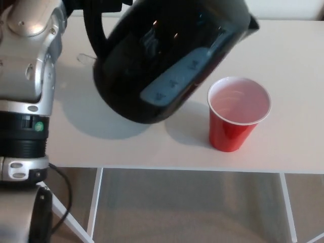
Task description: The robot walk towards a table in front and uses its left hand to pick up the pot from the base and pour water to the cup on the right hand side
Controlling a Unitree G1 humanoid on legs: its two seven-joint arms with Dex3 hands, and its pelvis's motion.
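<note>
1. Nearest, along the bottom of the frame, the floor [187, 212] shows beneath the table edge, with a pale frame bar [95, 202] running down at lower left and another at lower right.
2. My left arm [25, 101] fills the left side of the frame, silver casing above a black band with a small green dot, and a black cable [66, 190] loops beside it at lower left.
3. The white table [293, 101] spans the middle and upper part of the frame.
4. The red cup [238, 114] stands upright on the table at centre right, near the front edge, its white inside facing up; I cannot tell whether it holds anything.
5. The black pot [167, 55] hangs in the air at upper centre, lifted clear of the table and tilted with its spout [250, 23] toward the upper right, above and just left of the cup's rim. Its pale level window faces the camera, and its shadow lies on the table under it.
6. The pot and the cup look apart, with no stream visible between them.
7. My left hand reaches the top left edge of the frame by the pot's handle [91, 30], but its fingers are cut off there, so I cannot tell how it grips.
8. My right hand is out of the picture.
</note>
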